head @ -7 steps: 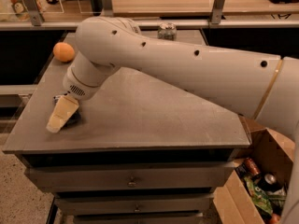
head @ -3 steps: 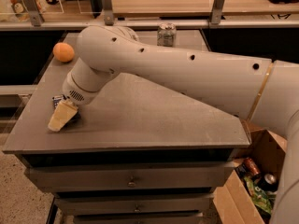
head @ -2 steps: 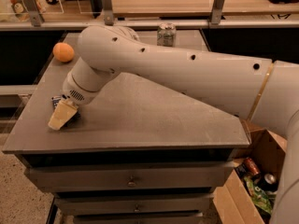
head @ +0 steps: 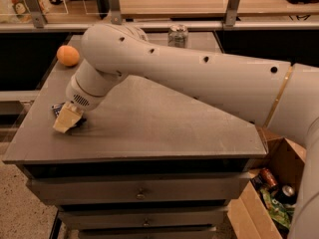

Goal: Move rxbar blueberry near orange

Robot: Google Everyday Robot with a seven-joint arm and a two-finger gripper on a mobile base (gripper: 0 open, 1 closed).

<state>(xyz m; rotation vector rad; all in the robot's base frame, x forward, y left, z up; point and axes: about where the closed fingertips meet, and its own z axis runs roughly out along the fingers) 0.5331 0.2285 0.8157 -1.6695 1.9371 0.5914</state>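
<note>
The orange (head: 68,55) sits at the far left corner of the grey table (head: 164,123). My gripper (head: 65,120) is down at the table's left side, near the front edge, well in front of the orange. The rxbar blueberry (head: 57,108) lies flat right under the gripper. Only a dark-blue corner with white print shows beside the wrist, and a dark edge shows at the gripper's right. The rest of the bar is hidden by the gripper. My big white arm crosses the table from the right.
A silver drink can (head: 177,35) stands at the table's back edge, middle. A cardboard box (head: 271,193) with cans and wrappers sits on the floor at the right. Drawers run below the tabletop. A wooden counter with metal posts is behind.
The wrist has shifted slightly, and the bar's blue corner now shows at the gripper's left. The orange and the can have not moved.
</note>
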